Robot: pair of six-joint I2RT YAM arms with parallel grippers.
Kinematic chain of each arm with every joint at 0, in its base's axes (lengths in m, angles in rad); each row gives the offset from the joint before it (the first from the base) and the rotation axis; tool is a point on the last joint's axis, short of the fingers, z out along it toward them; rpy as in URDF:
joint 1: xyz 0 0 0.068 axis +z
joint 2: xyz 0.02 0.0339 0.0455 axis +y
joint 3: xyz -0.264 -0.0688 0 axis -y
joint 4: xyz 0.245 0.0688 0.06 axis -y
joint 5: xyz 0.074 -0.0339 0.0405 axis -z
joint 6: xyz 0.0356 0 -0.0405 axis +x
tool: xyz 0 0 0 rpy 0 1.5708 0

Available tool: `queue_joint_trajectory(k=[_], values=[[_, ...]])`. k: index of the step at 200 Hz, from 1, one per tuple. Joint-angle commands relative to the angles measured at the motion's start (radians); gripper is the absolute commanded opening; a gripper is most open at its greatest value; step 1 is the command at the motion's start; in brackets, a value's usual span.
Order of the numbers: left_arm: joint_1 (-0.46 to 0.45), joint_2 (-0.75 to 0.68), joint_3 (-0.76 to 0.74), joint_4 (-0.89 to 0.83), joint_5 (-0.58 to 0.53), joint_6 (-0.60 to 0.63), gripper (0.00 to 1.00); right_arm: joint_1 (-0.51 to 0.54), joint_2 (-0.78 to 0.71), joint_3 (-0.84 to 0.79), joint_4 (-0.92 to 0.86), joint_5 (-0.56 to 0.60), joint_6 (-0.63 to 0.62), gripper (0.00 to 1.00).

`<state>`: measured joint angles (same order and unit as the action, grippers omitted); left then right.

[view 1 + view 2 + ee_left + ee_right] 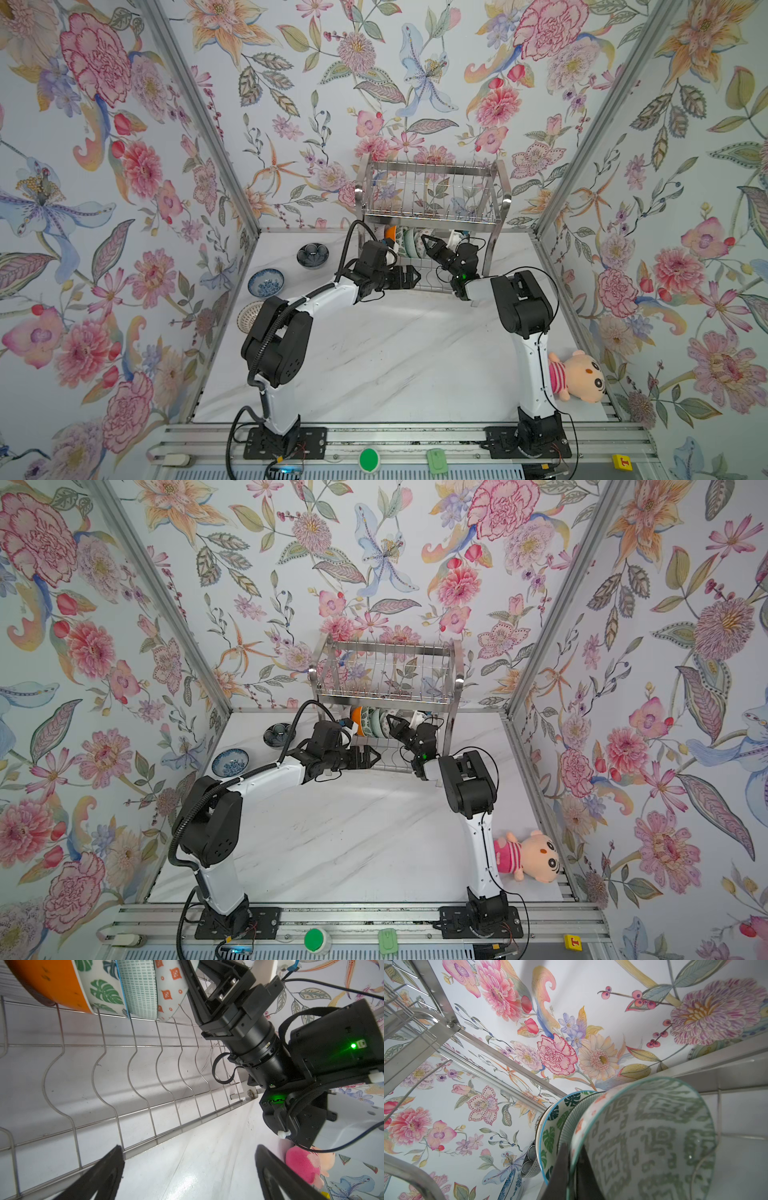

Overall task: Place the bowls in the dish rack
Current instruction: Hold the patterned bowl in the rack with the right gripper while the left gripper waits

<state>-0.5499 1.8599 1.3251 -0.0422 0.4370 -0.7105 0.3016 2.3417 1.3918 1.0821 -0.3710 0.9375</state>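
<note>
Under the rack's (430, 217) top tier, my right fingers (562, 1167) are clenched on the rim of a patterned bowl (643, 1136), one inside and one outside. It stands on edge at the right end of the row (137, 991) on the rack's lower shelf (124, 1045); whether it is seated I cannot tell. My left fingers (99, 1176) hang released and empty just in front of the rack. Three bowls sit on the desk (395, 353) left of the rack: navy (312, 254), floral (266, 282), lattice (248, 316). I judge them stiff, glazed, slippery, fairly light, and easily chipped on wire. A rim pinch suits best.
</note>
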Motion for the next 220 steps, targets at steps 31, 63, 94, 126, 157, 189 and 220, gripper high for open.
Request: queue_joint_trajectory(k=[31, 63, 94, 126, 157, 189, 220], values=[[-0.007, -0.025, -0.01, 0.004, -0.012, 0.007, 0.99, -0.026, -0.071, -0.039, -0.106, 0.006, -0.065, 0.07], [-0.008, -0.031, -0.012, -0.003, -0.014, 0.011, 0.99, -0.021, -0.086, -0.038, -0.144, 0.014, -0.09, 0.07], [-0.007, -0.037, -0.012, -0.004, -0.015, 0.011, 0.99, -0.018, -0.093, -0.033, -0.16, 0.02, -0.099, 0.11], [-0.009, -0.042, -0.015, -0.005, -0.014, 0.01, 0.99, -0.012, -0.103, -0.02, -0.187, 0.023, -0.121, 0.13], [-0.008, -0.044, -0.015, -0.011, -0.018, 0.014, 0.99, -0.009, -0.111, -0.008, -0.216, 0.027, -0.143, 0.13], [-0.008, -0.047, -0.016, -0.01, -0.018, 0.012, 0.99, -0.007, -0.115, 0.0, -0.243, 0.03, -0.163, 0.15], [-0.008, -0.044, -0.009, -0.018, -0.021, 0.016, 0.99, -0.005, -0.117, 0.007, -0.262, 0.03, -0.178, 0.16]])
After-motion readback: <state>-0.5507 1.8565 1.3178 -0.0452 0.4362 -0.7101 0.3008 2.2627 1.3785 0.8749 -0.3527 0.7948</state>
